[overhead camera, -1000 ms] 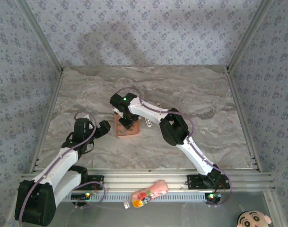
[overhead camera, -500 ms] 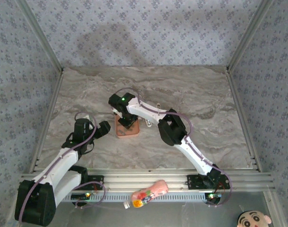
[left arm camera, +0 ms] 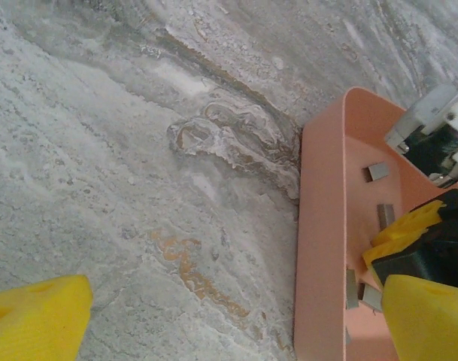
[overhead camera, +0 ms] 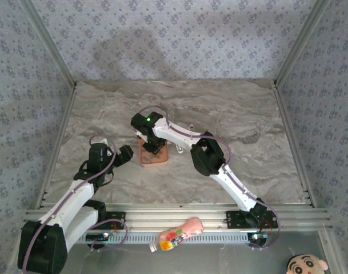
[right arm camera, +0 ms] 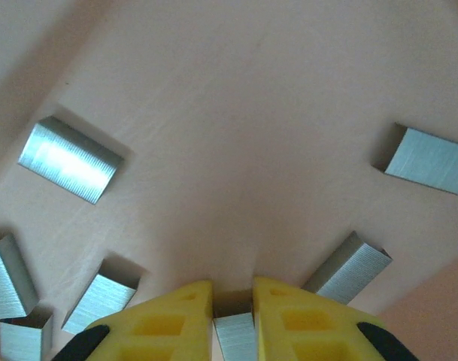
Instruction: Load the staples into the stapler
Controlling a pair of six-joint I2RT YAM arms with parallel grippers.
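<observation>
The staples are short grey strips scattered on the floor of the salmon-pink tray (right arm camera: 236, 113), among them one at the left (right arm camera: 71, 159) and one at the right (right arm camera: 426, 160). My right gripper (right arm camera: 232, 297) reaches down into the tray (overhead camera: 152, 160), its yellow fingers shut on either side of one staple strip (right arm camera: 235, 335). The small pink-and-white stapler (overhead camera: 179, 149) lies just right of the tray. My left gripper (left arm camera: 232, 323) hovers wide open over the marble table beside the tray's left rim (left arm camera: 319, 226), holding nothing. Several strips (left arm camera: 377, 171) show inside.
A pink bottle with a colourful label (overhead camera: 176, 233) lies on the front rail. A cartoon-face toy (overhead camera: 304, 265) sits at the bottom right corner. Patterned walls enclose the marble tabletop (overhead camera: 242, 114) on three sides.
The right gripper's fingers have drawn together onto the staple strip. Its arm shifted slightly left over the tray. The left arm has stayed put.
</observation>
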